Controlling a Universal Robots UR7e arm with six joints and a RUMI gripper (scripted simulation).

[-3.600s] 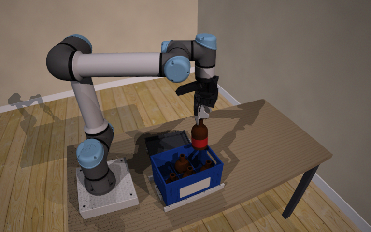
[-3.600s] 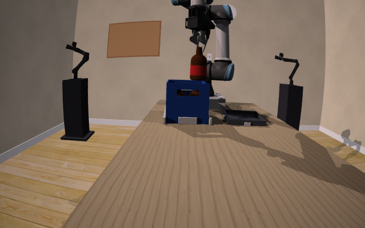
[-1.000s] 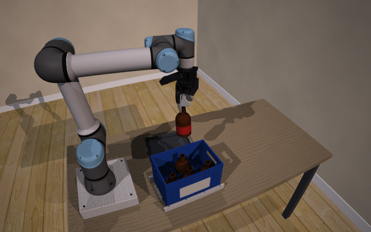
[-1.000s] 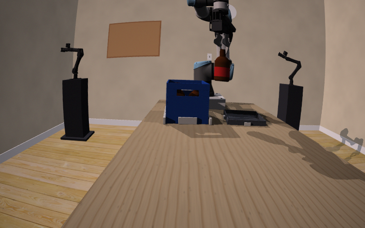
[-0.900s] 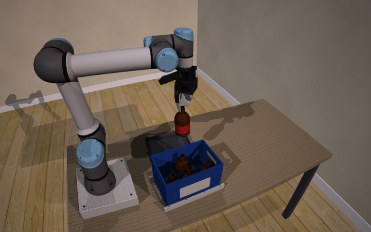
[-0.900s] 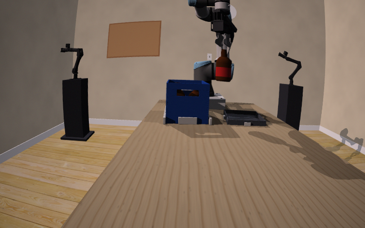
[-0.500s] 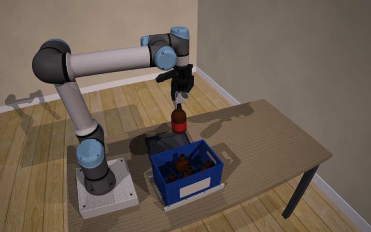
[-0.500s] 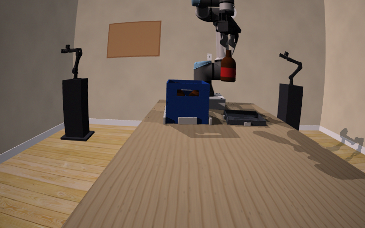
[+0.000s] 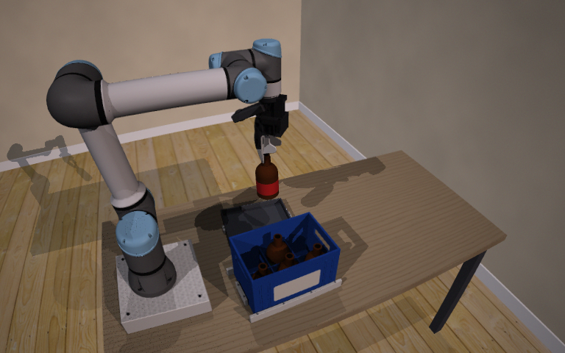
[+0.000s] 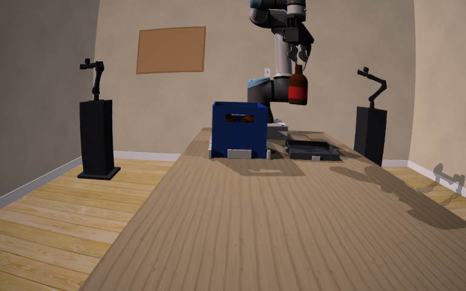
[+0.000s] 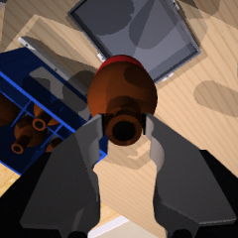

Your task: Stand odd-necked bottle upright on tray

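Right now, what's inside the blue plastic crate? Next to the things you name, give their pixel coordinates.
Four brown bottles (image 9: 276,252) stand inside the blue plastic crate (image 9: 246,293) (image 10: 238,137). Their necks show; its walls hide their lower parts and most of the crate's floor.

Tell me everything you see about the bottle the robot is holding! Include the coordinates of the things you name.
The held bottle (image 9: 267,178) (image 10: 298,87) (image 11: 122,91) is brown and looks like glass, with a round body, sloping shoulders, a thin neck, an open mouth and a red band around its lower part. It hangs upright in the air, higher than the tray (image 9: 254,218) (image 10: 310,157) (image 11: 190,56). Only the gripper (image 9: 265,158) (image 10: 298,65) (image 11: 123,114) touches it, pinching its neck from two sides.
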